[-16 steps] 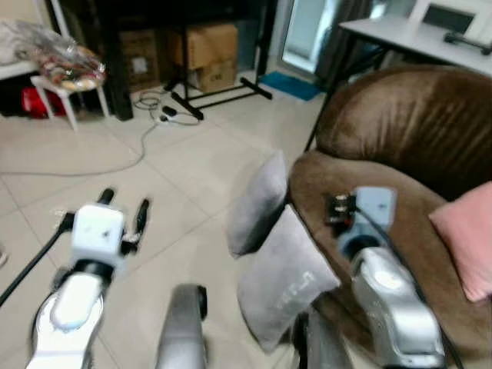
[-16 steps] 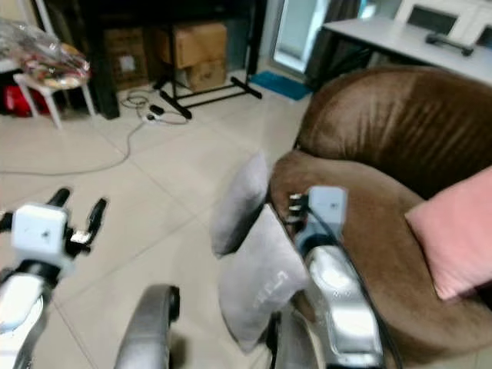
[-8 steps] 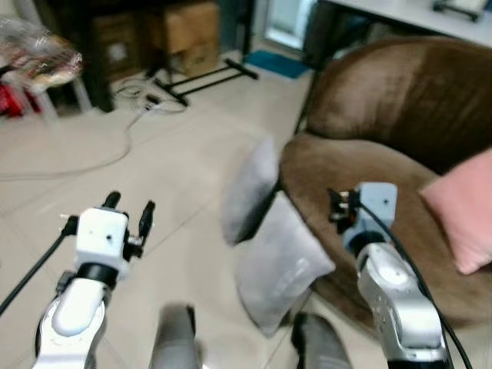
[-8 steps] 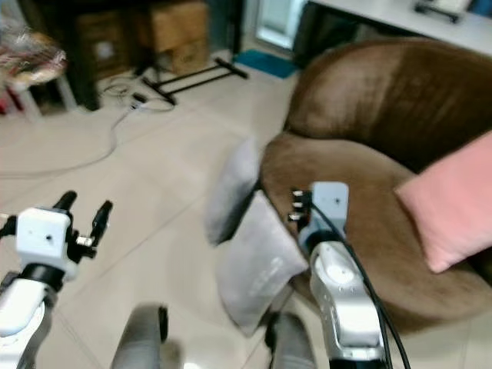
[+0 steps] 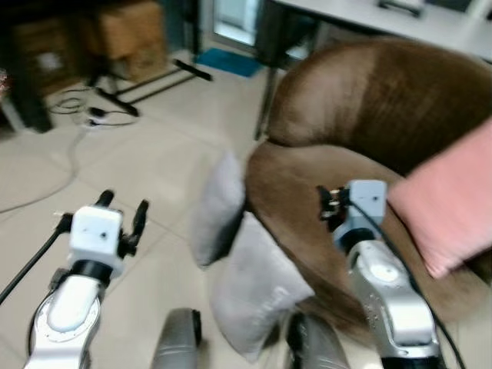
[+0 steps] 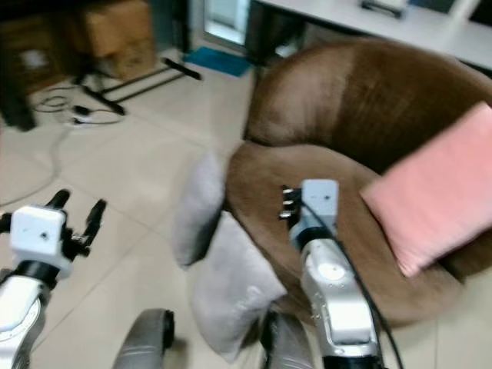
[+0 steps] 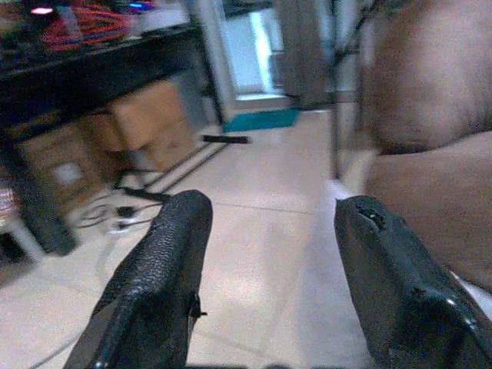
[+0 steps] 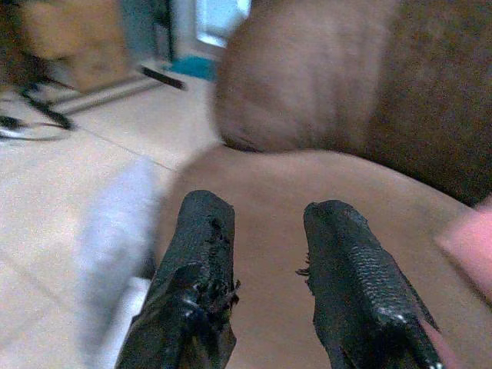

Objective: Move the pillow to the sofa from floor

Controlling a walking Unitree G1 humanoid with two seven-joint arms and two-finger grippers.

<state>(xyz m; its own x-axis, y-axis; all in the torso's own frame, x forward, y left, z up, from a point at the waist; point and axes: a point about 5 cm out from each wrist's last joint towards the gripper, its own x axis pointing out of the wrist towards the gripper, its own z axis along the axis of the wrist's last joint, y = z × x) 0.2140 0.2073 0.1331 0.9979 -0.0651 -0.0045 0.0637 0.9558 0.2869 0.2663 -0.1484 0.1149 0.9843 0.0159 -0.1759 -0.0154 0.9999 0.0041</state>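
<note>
Two grey pillows lean against the front of the brown sofa [image 5: 369, 115] on the tiled floor: the farther pillow [image 5: 217, 207] stands upright, the nearer pillow [image 5: 257, 286] tilts toward the sofa. A pink pillow [image 5: 450, 204] rests on the sofa seat at the right. My left gripper [image 5: 121, 211] is raised over the floor, left of the grey pillows, open with nothing between its fingers [image 7: 161, 269]. My right gripper [image 5: 327, 204] hovers over the sofa seat, open and holding nothing, its fingers [image 8: 346, 269] pointing forward over the seat cushion.
Cardboard boxes [image 5: 127, 38] and a black stand's legs [image 5: 157, 77] sit at the back left, with cables [image 5: 84, 115] trailing over the floor. A grey table [image 5: 384, 19] stands behind the sofa. A teal mat [image 5: 227, 61] lies by the doorway.
The whole picture has shifted left, so the camera has turned toward the sofa. More of the pink pillow is in view. Both grippers have moved along with the camera.
</note>
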